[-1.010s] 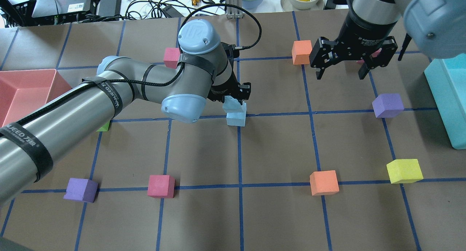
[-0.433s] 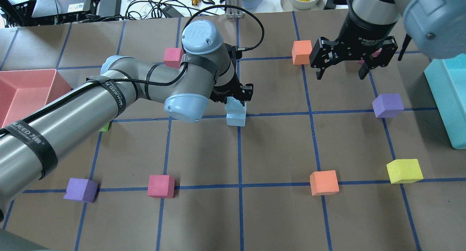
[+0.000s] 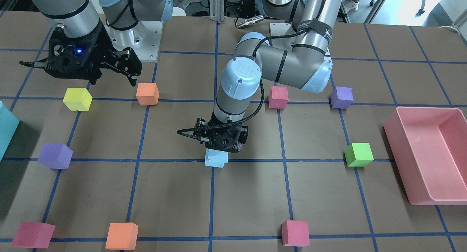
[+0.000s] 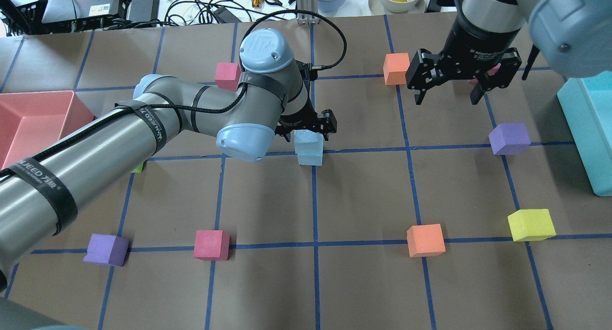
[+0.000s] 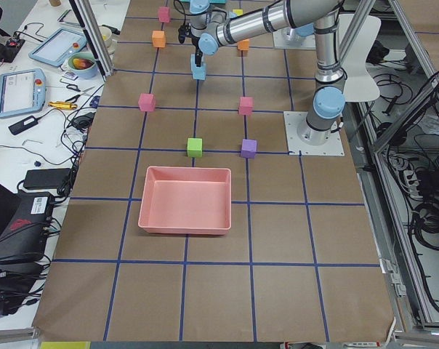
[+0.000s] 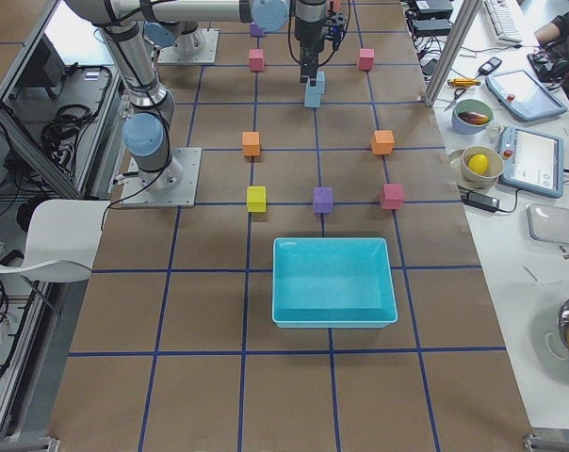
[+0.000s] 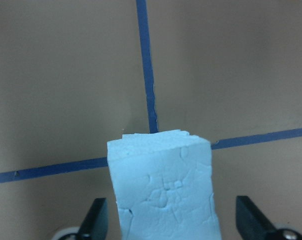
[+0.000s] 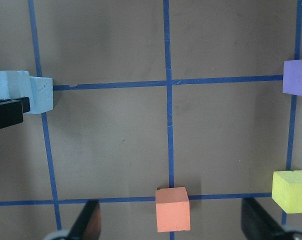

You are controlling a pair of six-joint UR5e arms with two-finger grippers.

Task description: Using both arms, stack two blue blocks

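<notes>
You saw the two blue blocks (image 4: 309,149) as pale, pitted foam cubes, one atop the other, standing on a crossing of the blue tape lines (image 4: 363,150) near the middle of the table (image 4: 363,201). The left gripper (image 4: 308,135) hung over the stack with its fingers (image 7: 95,221) spread, a gap showing on each side of the upper cube. The right gripper (image 4: 446,100) hovered well apart, likewise splayed and grasping nothing.
</notes>
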